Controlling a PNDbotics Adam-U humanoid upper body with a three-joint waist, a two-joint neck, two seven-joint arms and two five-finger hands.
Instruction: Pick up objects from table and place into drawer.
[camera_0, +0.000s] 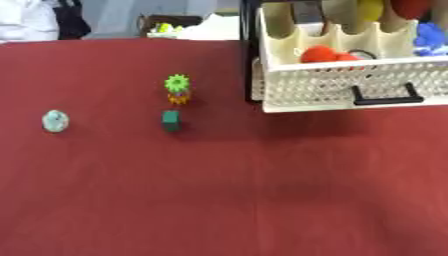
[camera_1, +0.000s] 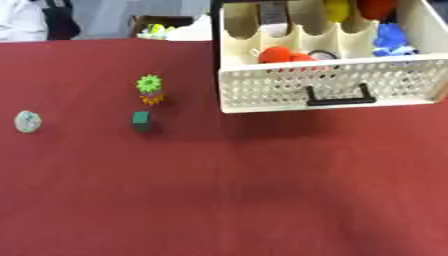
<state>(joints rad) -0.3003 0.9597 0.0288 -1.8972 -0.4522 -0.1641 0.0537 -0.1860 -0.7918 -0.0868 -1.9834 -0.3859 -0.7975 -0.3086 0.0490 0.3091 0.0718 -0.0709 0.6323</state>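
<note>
Nothing readable here, no text, labels, brands or numbers anywhere. The white drawer (camera_1: 262, 90) front is just perforated plastic with a plain black handle (camera_1: 339, 96). Small toys are unmarked too.

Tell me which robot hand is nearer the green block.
Neither can be judged: no robot hand shows in either view. The green block sits alone on the red table, just in front of the green gear toy, left of the drawer.

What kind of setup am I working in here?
Probably a lab or test bench, not a home: a red-covered table, a white perforated drawer with dividers holding toys, and three small test objects, a green block among them.
</note>
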